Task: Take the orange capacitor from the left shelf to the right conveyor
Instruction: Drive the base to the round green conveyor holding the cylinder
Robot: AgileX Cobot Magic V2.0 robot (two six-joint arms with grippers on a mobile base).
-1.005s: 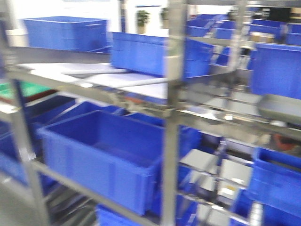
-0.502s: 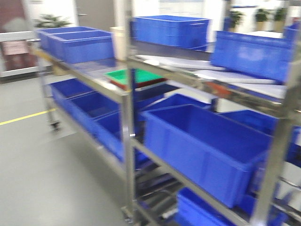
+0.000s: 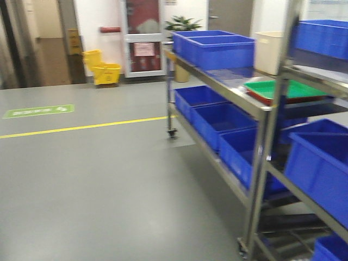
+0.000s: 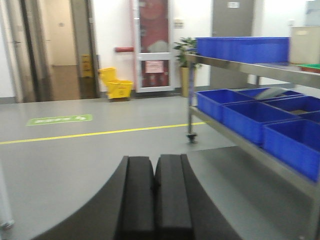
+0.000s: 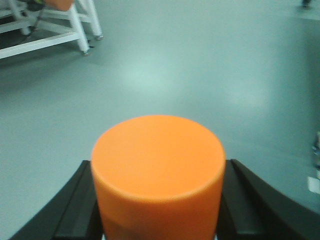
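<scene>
While right gripper (image 5: 159, 205) pinches bright orange cylindrical capacitor (image 5: 157, 160), left gripper (image 4: 155, 190) sits pressed together; blue plastic bins (image 3: 217, 117) look empty; front view swung left since earlier, more grey floor (image 3: 109, 179).

The front view sits high and looks level across the grey floor (image 3: 98, 179) toward a far door (image 3: 144, 38), with a steel cart (image 3: 220, 89) along its right side. The left wrist view sits lower, just behind the left tool (image 4: 154, 172), and faces the same door, yellow bucket (image 4: 119, 89), floor line (image 4: 100, 133) and cart. The right wrist view tilts down at the floor from close behind the right tool (image 5: 157, 200) and its orange cylinder (image 5: 157, 155), sharing floor and cart casters with the others
</scene>
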